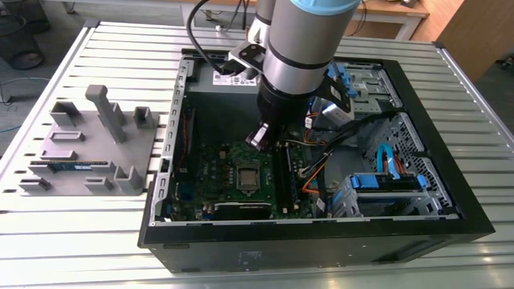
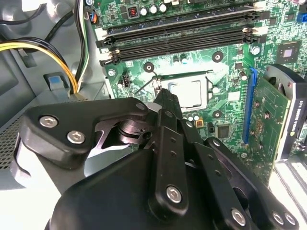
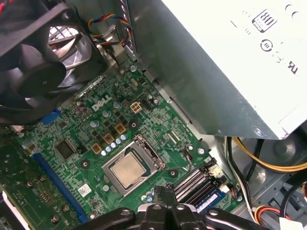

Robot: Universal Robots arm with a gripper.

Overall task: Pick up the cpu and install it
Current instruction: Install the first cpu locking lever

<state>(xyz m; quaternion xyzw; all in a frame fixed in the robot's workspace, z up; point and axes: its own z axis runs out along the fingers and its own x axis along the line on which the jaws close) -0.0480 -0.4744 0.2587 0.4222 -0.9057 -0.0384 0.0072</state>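
The arm hangs down into the open computer case (image 1: 161,198), which lies on its side on a slatted metal table (image 1: 72,241); the gripper (image 1: 261,137) sits just above the green motherboard (image 1: 213,174), near the middle of the exterior view; in the second wrist view its dark fingers (image 2: 168,103) look pressed together with nothing between them, their tip just beside the socket. The cpu (image 3: 128,171) is lying flat inside the silver socket frame (image 3: 109,168) on the board, its pale metal top facing up, in the lower middle of the first wrist view; in the second wrist view the cpu (image 2: 184,93) shows at centre, below the long black memory slots (image 2: 182,36); nothing touches it. On the exterior view's left a grey parts tray (image 1: 80,150) rests on the table, well apart from the case; a black fan (image 3: 33,67) fills the upper left of the first wrist view.
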